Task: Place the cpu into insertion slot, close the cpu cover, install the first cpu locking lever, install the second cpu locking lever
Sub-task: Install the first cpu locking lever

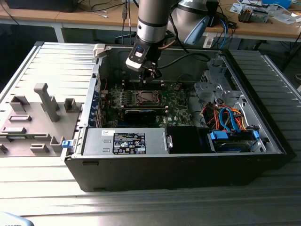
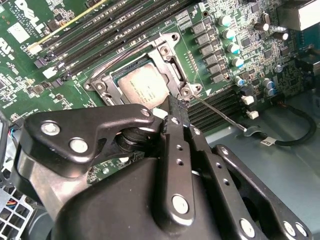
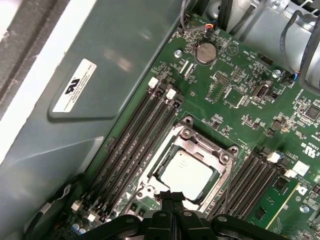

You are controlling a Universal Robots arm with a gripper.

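Note:
The cpu (image 2: 142, 87) (image 3: 186, 172) lies in the insertion slot (image 1: 147, 98) on the green motherboard (image 1: 178, 101). The silver cpu cover (image 2: 170, 60) (image 3: 200, 144) lies down around it, the chip's metal top showing through its window. My gripper (image 2: 176, 109) (image 3: 172, 196) (image 1: 149, 77) is shut with nothing between its fingers, its tips just above one edge of the cover near a corner screw. A thin wire locking lever (image 2: 220, 114) reaches from that corner out over the black memory slots. A second lever (image 2: 116, 62) runs along the socket's opposite side.
Long black memory slots (image 3: 135, 145) flank the socket on both sides. The open computer case (image 1: 263, 155) walls in the board, with the power supply (image 1: 124, 141) and a bundle of coloured cables (image 1: 225, 117) nearby. A grey fixture tray (image 1: 33, 117) stands at the exterior view's left.

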